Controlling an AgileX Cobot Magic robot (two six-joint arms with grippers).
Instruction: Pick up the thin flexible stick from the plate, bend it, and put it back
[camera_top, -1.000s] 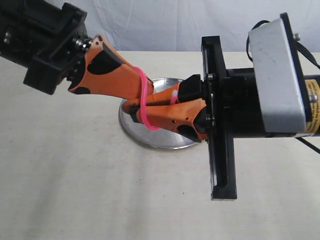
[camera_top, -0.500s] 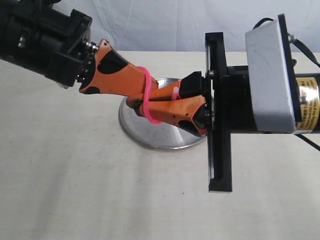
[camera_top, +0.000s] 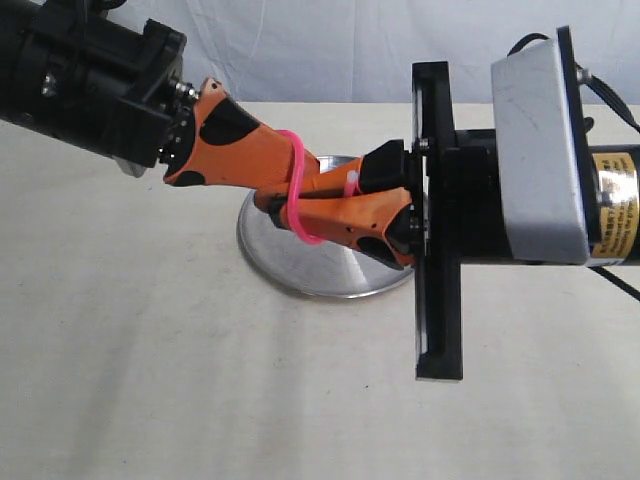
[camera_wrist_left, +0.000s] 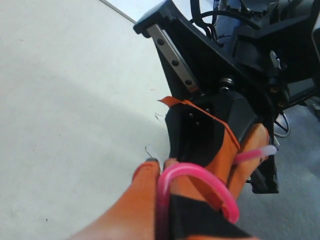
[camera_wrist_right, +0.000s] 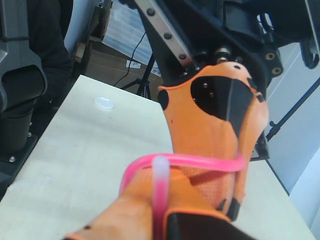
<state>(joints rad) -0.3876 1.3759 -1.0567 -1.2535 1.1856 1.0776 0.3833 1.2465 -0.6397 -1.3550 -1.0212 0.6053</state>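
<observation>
One thin flexible stick (camera_top: 302, 165), one plate (camera_top: 300, 272), and two claws (left claw (camera_top: 312, 182), right claw (camera_top: 275, 207)).

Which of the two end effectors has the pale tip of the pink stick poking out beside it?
The right end effector: the pale tip of the stick shows at its fingers, while the left end effector carries only the pink loop.

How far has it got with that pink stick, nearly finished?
Picking up looks done: the stick is off the plate. Bending is in hand: the left gripper and right gripper hold it curled into a loop above the plate. Left to do: laying it back on the plate.
</observation>
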